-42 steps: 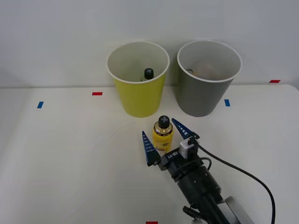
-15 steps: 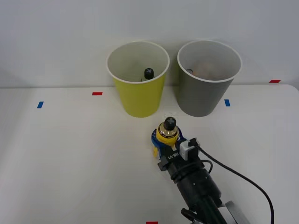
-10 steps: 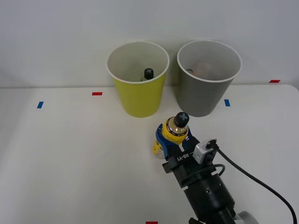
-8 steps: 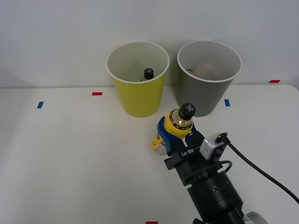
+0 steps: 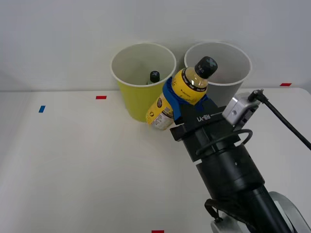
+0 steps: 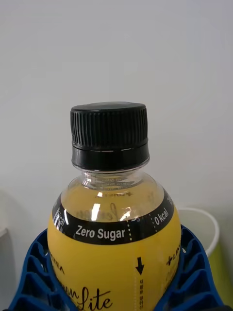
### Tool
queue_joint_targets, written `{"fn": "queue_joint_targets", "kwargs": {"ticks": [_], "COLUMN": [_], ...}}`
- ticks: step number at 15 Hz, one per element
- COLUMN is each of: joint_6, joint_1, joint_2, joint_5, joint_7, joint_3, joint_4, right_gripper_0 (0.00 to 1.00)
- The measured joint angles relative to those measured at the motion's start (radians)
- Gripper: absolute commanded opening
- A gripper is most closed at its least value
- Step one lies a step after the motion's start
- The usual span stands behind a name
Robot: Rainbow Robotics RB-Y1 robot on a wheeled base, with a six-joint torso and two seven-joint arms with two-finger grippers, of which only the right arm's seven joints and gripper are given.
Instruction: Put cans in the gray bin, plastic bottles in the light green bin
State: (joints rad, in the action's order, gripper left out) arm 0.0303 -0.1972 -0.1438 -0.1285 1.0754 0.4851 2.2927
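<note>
My right gripper [image 5: 183, 99] is shut on the yellow plastic bottle [image 5: 187, 90] and holds it in the air, tilted, with its black cap [image 5: 206, 65] toward the gray bin [image 5: 224, 89]. The bottle hangs in front of the gap between the gray bin and the light green bin [image 5: 135, 102]. Inside the light green bin stands another bottle, of which I see the black cap [image 5: 154, 76]. In the right wrist view the yellow bottle [image 6: 114, 228] sits between the blue fingers [image 6: 29, 279], with the light green bin [image 6: 221, 272] behind it.
Both bins stand at the back of the white table [image 5: 73, 160] against the wall. Red tape marks [image 5: 101, 97] and a blue one [image 5: 42, 108] lie on the tabletop. A black cable [image 5: 286, 126] runs from the wrist to the right.
The gripper closed on the yellow bottle where it stood on the table. It has since lifted it, tilting, up to the height of the bins' rims.
</note>
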Motion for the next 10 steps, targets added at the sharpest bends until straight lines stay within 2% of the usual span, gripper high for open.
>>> {"fn": "queue_joint_targets", "kwargs": {"ticks": [5, 10], "joint_6": [0.278, 0.270], "joint_1": [0.297, 0.639], "joint_2": [0.121, 0.158], "joint_5": [0.041, 0.093], "joint_7": [-0.027, -0.030], "joint_3": [-0.075, -0.210], "joint_4": [-0.040, -0.431], "right_gripper_0": [0.00, 0.00]}}
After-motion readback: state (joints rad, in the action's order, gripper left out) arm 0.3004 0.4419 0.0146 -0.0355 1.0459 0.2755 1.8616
